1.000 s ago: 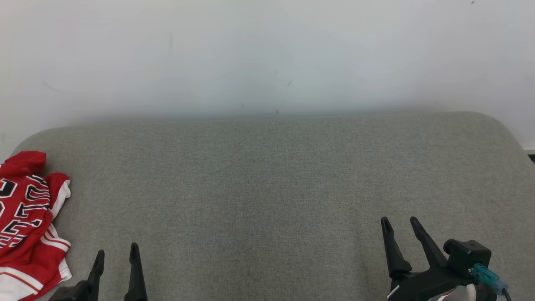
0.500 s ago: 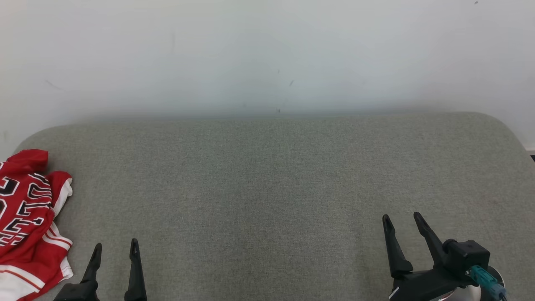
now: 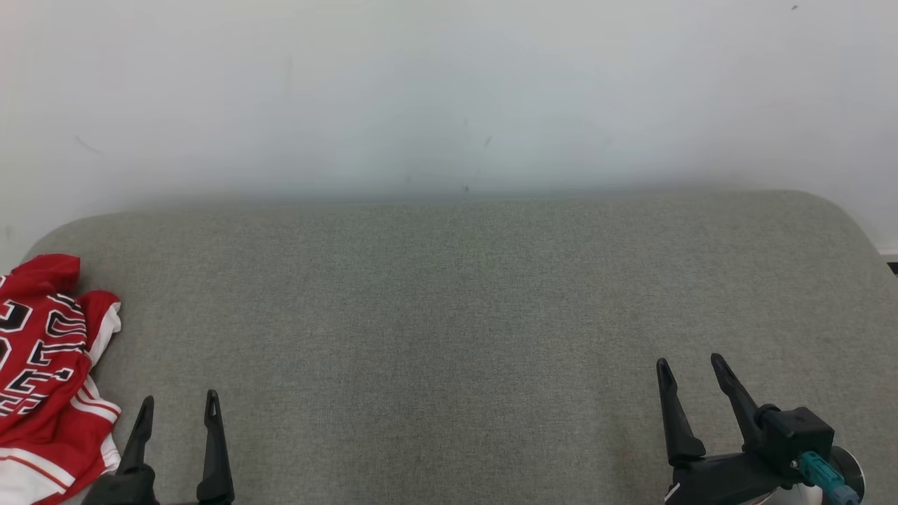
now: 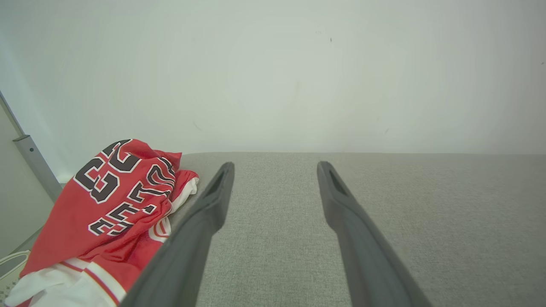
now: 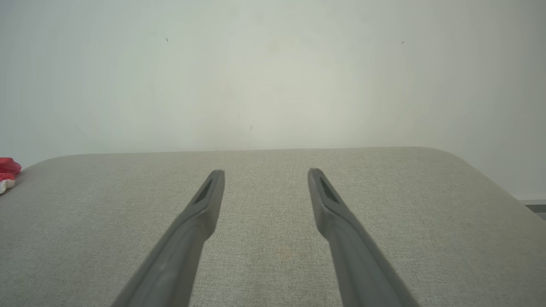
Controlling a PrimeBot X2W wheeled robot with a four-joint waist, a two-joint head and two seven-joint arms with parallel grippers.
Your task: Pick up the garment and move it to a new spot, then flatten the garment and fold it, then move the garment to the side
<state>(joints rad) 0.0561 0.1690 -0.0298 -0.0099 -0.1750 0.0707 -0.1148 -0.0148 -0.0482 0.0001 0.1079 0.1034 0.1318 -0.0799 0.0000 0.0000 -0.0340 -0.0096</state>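
Note:
The garment [image 3: 45, 379] is a red jersey with white trim and black lettering, lying crumpled at the far left edge of the grey cushion. The left wrist view shows the garment [image 4: 111, 204] heaped just left of my fingers. My left gripper [image 3: 177, 407] stands open at the lower left, a short way right of the garment and not touching it; my left gripper [image 4: 275, 168] holds nothing. My right gripper [image 3: 691, 366] is open at the lower right, far from the cloth. In its own view my right gripper [image 5: 265, 175] is empty, and a red scrap of the garment [image 5: 7, 168] peeks in at the left edge.
A wide grey upholstered surface [image 3: 449, 315] with rounded back corners spans the scene. A plain white wall [image 3: 449, 91] rises directly behind it. A grey metal post [image 4: 36, 164] stands at the left beyond the garment.
My left gripper has shifted a little left, toward the garment. My right gripper has drifted slightly right. Both stay open. The garment has not moved.

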